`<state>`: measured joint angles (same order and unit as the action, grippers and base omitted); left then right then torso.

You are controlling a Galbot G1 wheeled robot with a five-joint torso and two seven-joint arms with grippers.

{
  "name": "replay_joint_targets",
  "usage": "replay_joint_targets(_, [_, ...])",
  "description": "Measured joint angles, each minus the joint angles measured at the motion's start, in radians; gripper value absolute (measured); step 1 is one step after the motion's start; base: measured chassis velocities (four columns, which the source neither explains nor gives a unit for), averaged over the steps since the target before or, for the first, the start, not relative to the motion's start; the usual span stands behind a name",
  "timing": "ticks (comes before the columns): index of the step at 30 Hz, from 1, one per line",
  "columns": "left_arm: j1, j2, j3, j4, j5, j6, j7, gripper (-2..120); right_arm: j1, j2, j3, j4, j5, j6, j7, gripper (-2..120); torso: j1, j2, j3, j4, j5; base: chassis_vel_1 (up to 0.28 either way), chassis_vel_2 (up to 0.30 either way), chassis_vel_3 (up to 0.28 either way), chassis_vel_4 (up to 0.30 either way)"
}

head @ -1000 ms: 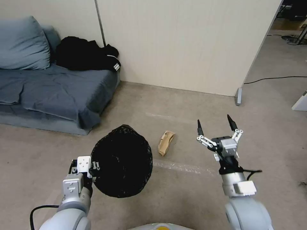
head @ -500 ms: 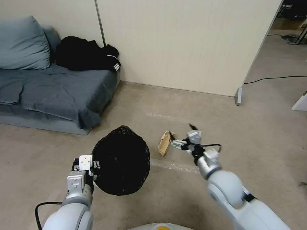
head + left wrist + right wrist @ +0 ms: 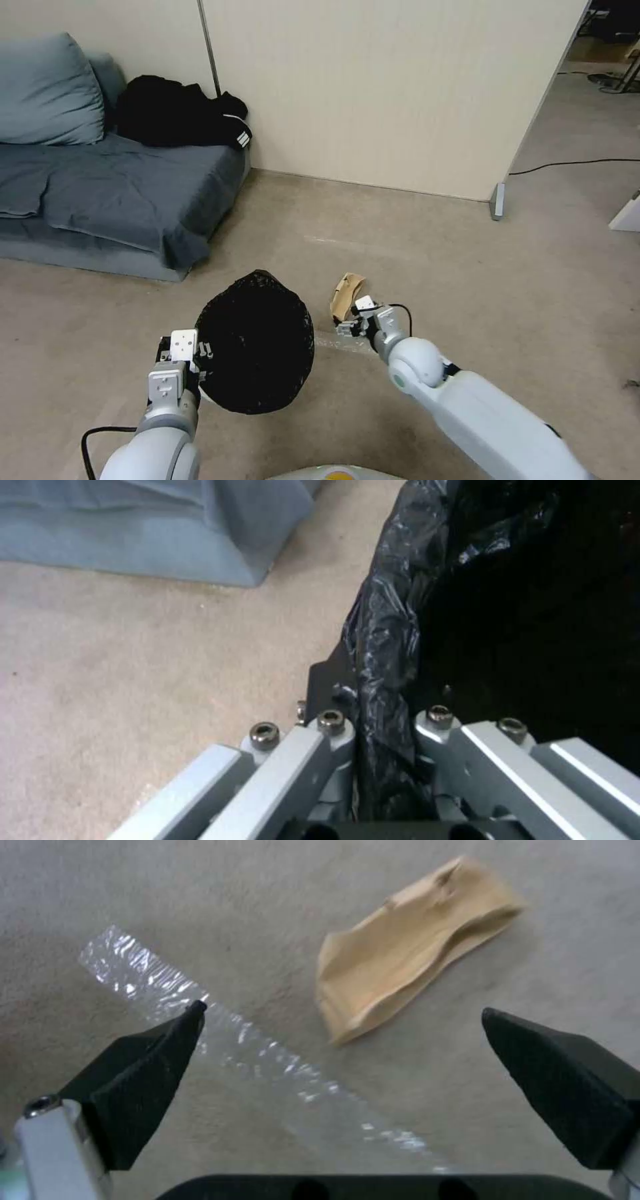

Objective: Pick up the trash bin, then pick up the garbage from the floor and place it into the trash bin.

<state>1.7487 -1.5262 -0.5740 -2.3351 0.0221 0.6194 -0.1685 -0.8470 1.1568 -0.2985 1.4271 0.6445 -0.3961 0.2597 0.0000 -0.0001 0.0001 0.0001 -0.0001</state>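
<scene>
right gripper (image 3: 340,1012) spread wide above the tan crumpled paper (image 3: 410,947) on the carpet (image 3: 467,267).
left gripper (image 3: 380,720) clamped on the bag-lined rim of the trash bin (image 3: 257,347), held just left of the paper.

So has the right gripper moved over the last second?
Yes. The right gripper came down and leftward, from well right of the tan crumpled paper to just beside it, open.
</scene>
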Motion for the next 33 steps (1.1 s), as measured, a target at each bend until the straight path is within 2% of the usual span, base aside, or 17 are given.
replay_joint_targets(7, [0.015, -0.002, 0.005, 0.005, 0.005, -0.003, -0.003, 3, -0.009, 0.088, 0.031, -0.119, -0.041, 0.069, -0.067, 100, 0.0, 0.0, 0.0, -0.0001, 0.0, 0.0, 0.0, 0.0, 0.0])
replay_joint_targets(12, [0.024, -0.003, 0.01, 0.006, 0.014, -0.003, -0.004, 3, -0.009, 0.118, 0.045, -0.173, -0.069, 0.101, -0.091, 100, 0.0, 0.0, 0.0, -0.0001, 0.0, 0.0, 0.0, 0.0, 0.0])
replay_joint_targets(33, [0.057, 0.002, 0.003, -0.01, 0.011, -0.005, -0.005, 3, 0.028, 0.185, 0.146, -0.35, -0.116, 0.211, -0.164, 100, 0.0, 0.0, 0.0, -0.0001, 0.0001, 0.0, 0.0, 0.0, 0.0])
